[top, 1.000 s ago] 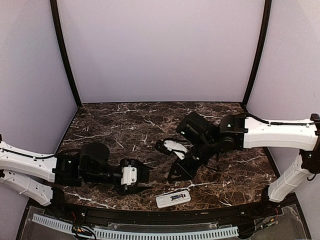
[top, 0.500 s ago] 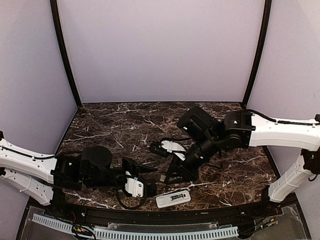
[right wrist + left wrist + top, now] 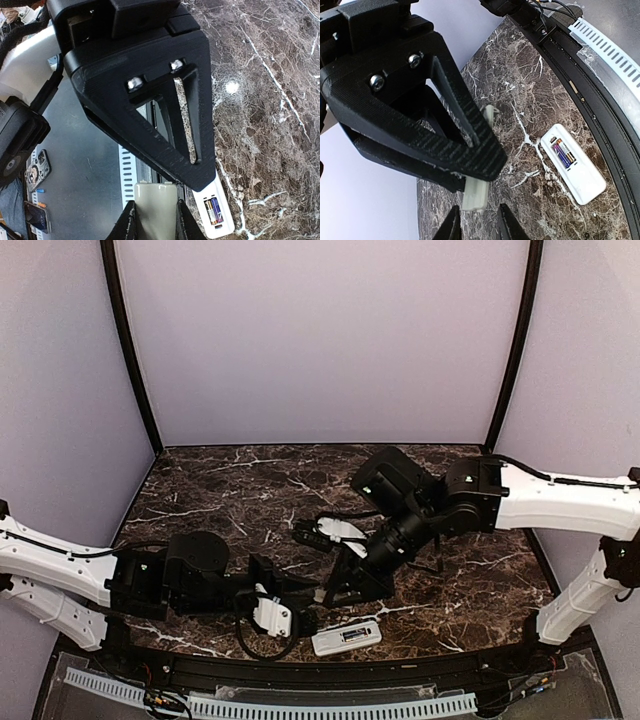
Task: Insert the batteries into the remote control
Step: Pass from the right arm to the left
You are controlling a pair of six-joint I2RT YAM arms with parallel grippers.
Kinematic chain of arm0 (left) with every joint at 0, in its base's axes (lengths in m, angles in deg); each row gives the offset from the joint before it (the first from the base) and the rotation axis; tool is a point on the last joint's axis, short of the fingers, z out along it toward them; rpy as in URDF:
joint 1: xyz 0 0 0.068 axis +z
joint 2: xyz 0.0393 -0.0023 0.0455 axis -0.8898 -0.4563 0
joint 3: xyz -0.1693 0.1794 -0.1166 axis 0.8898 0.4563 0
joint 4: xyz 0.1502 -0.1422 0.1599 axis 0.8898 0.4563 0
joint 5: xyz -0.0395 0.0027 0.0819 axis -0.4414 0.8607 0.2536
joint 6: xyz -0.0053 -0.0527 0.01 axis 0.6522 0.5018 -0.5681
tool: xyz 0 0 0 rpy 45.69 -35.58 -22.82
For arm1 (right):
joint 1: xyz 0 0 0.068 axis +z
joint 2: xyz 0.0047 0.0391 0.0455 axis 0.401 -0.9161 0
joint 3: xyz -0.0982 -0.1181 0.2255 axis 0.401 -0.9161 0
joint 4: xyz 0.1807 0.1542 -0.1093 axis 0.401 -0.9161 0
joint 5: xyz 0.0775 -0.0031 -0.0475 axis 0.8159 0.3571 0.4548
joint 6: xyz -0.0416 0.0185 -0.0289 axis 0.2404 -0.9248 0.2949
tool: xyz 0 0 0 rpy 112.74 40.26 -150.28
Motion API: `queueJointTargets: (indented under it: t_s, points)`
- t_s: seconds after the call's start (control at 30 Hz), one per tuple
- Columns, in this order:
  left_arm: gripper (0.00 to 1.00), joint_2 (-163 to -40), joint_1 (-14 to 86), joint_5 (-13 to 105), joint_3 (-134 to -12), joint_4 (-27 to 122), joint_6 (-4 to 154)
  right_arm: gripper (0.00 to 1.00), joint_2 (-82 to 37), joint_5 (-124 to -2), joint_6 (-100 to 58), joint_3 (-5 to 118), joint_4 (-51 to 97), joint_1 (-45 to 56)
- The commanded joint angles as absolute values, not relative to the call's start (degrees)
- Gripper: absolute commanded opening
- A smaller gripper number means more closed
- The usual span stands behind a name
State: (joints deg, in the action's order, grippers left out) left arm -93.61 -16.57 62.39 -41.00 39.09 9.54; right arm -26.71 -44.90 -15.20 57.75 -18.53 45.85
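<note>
Since the batteries [image 3: 563, 152] seemingly sit in the remote control [image 3: 587, 182], near on the surface [image 3: 220, 490], covering is in hand: right tool [image 3: 155, 220] grips the pale cover [image 3: 155, 200], left tool [image 3: 477, 225] narrow around it, clamp unclear; next needs alignment over the compartment.

Overhead shot was evenly lit with soft, diffuse light and barely any hard shadows on the marble table [image 3: 230, 490]. It was kinda low-res, and the black posts [image 3: 125, 340] bowed at the sides, so some lens distortion. The right wrist cam caught a small glare spot [image 3: 231, 87] on the stone, upper right. Anything black up close in the wrist views went nearly flat. The remote control [image 3: 580, 175] and batteries [image 3: 563, 152] were crisp though. The upper left there was washed out pale.
</note>
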Motion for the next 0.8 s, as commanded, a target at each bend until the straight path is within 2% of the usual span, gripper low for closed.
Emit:
queueJointTargets:
  t_s: [0.0, 0.2, 0.63, 0.77]
  points:
    - [0.24, -93.8, -17.0, 61.4, -42.7, 38.5, 8.9, 0.16, -27.7, -44.0, -14.5, 59.0, -18.5, 46.3]
    - [0.18, -95.0, -17.0, 61.4, -43.2, 37.3, 8.6, 0.16, -28.6, -43.2, -14.5, 59.1, -18.4, 46.4]
    - [0.18, -92.5, -17.0, 59.0, -41.8, 37.1, 10.1, 0.16, -29.5, -43.0, -14.7, 58.3, -18.5, 46.4]
    - [0.15, -92.0, -17.0, 57.9, -42.0, 37.9, 10.8, 0.16, -29.7, -42.7, -14.5, 58.4, -18.8, 46.0]
